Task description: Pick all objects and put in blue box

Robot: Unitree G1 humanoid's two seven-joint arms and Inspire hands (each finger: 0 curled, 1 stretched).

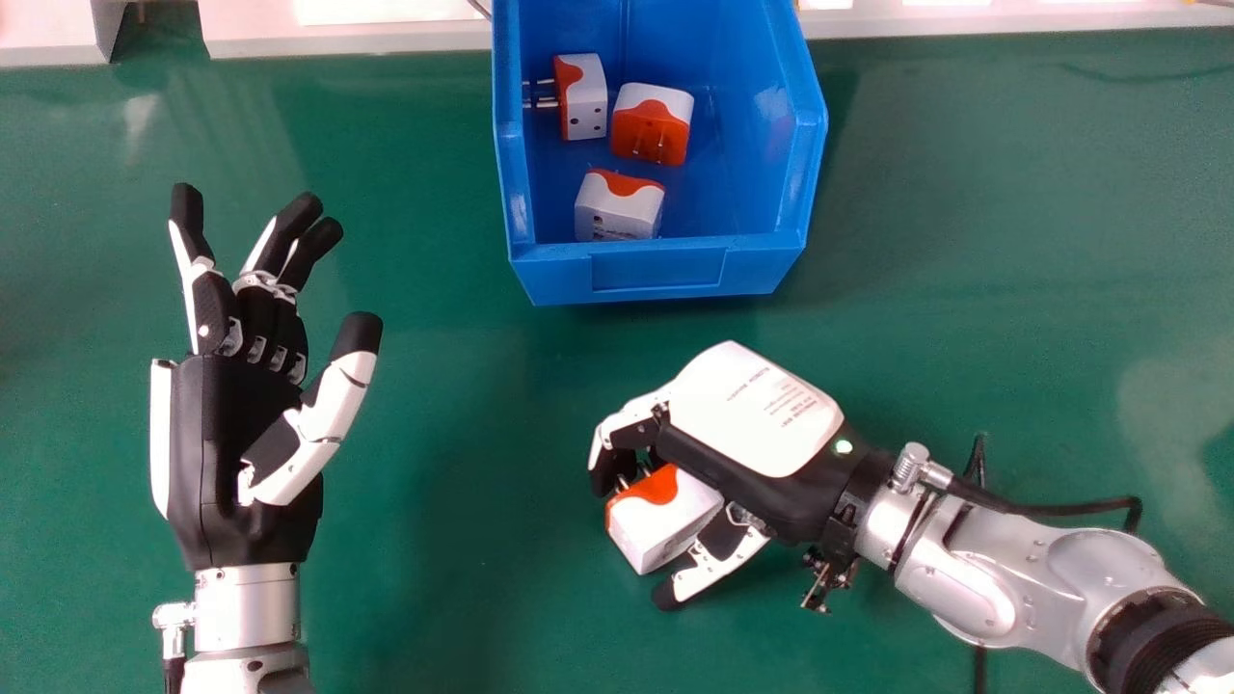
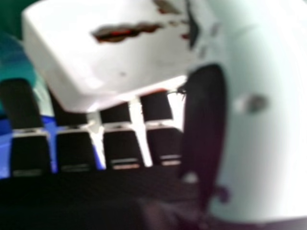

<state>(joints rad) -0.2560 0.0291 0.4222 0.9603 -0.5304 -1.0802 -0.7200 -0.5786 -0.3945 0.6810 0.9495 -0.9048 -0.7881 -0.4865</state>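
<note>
In the head view my right hand is palm down over the table, its fingers curled round a white and orange plug adapter, with the thumb on the near side. The right hand view shows the adapter between the fingers and thumb of my right hand. The blue box stands beyond, holding a sideways adapter, another with prongs up and a third near its front wall. My left hand is at the left, fingers extended.
A green table lies under everything. A pale ledge runs along its far edge, behind the box. A black cable loops beside my right wrist.
</note>
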